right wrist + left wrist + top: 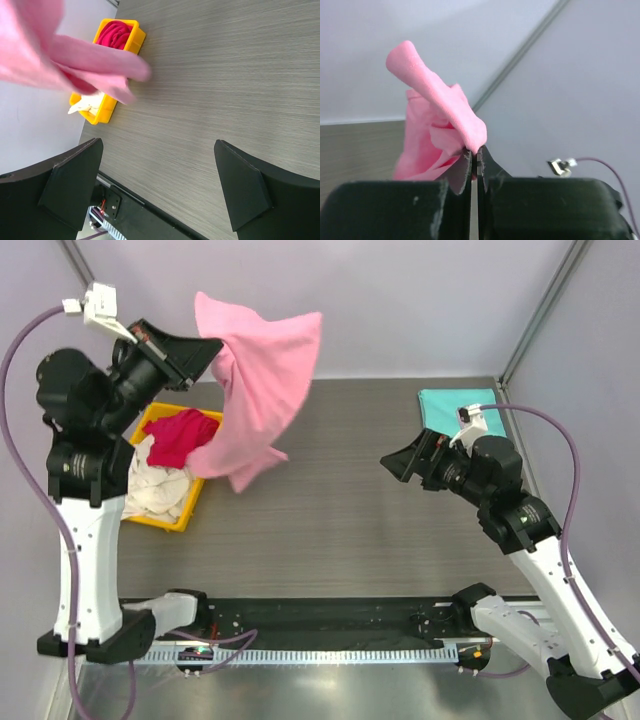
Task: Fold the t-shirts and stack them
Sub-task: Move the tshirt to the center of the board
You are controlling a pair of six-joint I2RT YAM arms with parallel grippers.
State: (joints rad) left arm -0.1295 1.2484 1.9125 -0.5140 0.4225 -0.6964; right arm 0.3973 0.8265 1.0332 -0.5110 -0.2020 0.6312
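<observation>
Although the table [350, 530] was far below it, the pink t-shirt [255, 380] hung high in the air, near the yellow bin [165, 523].
The left gripper [474, 156] pinched one fold of it firmly, and the right gripper [405, 462] stood wide and empty; lowering the shirt slowly to the middle would probably let the cloth spread and not bunch.

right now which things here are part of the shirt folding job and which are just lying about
Job: light pink cloth t-shirt, pinched in the left hand; teal cloth t-shirt; crimson red t-shirt; cream white t-shirt.
Lying about: yellow plastic bin; grey wood-grain table.
</observation>
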